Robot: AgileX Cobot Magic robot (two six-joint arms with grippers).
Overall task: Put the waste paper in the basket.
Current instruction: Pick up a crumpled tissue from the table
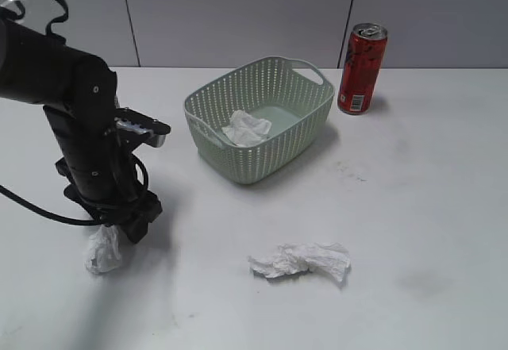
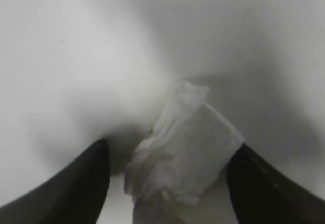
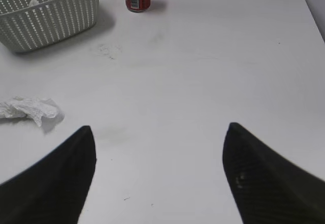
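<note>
While bent steeply down at the table's (image 1: 413, 231) near left, left gripper (image 2: 167, 183) spread around a wad (image 2: 183, 158). Right gripper (image 3: 157, 178) spread over bare table. Farther on, second wad (image 1: 302, 260) lying loose; third (image 1: 246, 128) inside basket (image 1: 262, 155), beside can (image 1: 363, 68).

I am finding bare white table (image 1: 413, 207) right of the basket (image 1: 262, 120), with only the red can (image 1: 363, 68) standing just beyond its far right corner. In front of the basket a crumpled wad (image 1: 302, 260) is lying in my path; another wad (image 1: 103, 251) is sitting front-left under my left arm.
</note>
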